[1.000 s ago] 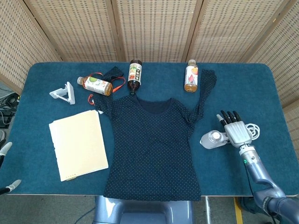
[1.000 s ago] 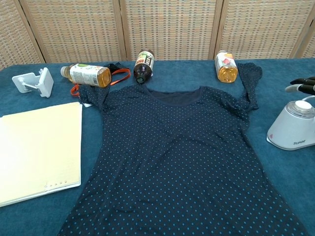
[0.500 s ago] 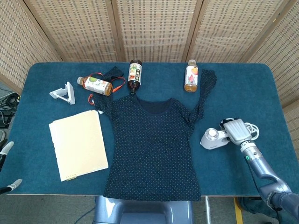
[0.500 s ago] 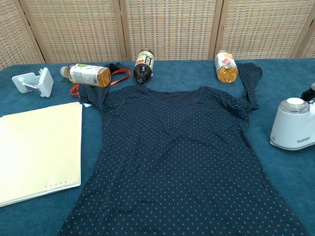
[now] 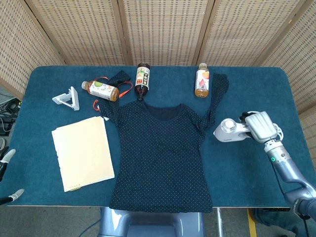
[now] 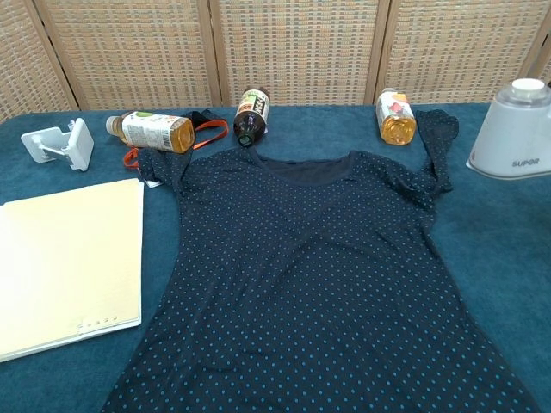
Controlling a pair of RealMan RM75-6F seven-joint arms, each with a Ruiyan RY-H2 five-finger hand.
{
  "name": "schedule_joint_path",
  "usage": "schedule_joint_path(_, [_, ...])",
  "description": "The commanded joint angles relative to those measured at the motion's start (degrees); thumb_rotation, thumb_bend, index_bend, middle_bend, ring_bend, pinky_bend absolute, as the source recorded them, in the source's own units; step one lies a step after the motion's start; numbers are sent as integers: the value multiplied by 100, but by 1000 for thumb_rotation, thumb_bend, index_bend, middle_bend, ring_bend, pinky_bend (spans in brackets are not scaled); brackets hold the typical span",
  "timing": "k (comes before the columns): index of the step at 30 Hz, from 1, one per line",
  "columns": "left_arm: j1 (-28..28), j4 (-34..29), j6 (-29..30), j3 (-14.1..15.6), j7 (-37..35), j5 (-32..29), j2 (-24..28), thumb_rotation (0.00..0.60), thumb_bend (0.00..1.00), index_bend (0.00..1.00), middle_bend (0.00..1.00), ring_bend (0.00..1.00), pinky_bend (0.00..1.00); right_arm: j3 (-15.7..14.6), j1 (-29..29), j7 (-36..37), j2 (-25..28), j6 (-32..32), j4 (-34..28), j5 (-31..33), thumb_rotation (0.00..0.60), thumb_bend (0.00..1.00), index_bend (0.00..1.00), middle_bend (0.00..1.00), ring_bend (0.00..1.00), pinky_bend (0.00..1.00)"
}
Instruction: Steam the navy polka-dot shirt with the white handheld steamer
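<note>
1. Navy polka-dot shirt [image 5: 163,153] lies flat on the blue table [image 5: 44,182].
2. Right hand [image 5: 260,126] grips the white handheld steamer [image 5: 230,130], just beside the shirt's sleeve.
3. Left hand is mostly out of view.

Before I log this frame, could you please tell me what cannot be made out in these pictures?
- Right robot hand: head view shows its back on the white handheld steamer; the fingers underneath are hidden. Chest view cuts it off at the right edge.
- Left robot hand: only slivers at the head view's left edge; pose unreadable.
- Navy polka-dot shirt: its hem runs off the chest view's bottom edge.
- Bottle labels: too small to read.
</note>
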Motion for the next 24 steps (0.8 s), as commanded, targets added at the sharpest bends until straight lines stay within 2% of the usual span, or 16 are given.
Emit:
schedule_joint_path(1, [-27,-10,-43,-15,-3,-35,3,600,0,0,0,0,0,226,197,-32,281,206,-525,-34,600,1000,732,593,699,980])
schedule_joint_path(7, [-107,-25,-192,-30,-32,-108,6,600,0,0,0,0,0,459,622,-866,343,-52,-1451,5,600,1000,756,651,767,1000])
schedule_joint_path(11, [-115,-6,-159,-37,-135,-79,28,600,0,0,0,0,0,590,1021,-1460,69,-485,-1818,108,600,1000,756,667,777,1000])
schedule_joint_path(17, [-159,38,-214,-62,-246,-130,39,600,0,0,0,0,0,682,1535,-1965,-505,-938,-1875,133,600,1000,756,670,778,1000])
schedule_joint_path(24, [-263,110,-441,-169,-280,-490,25,600,0,0,0,0,0,729,2041,-2244,-1394,-1440,-1486,337,600,1000,756,670,778,1000])
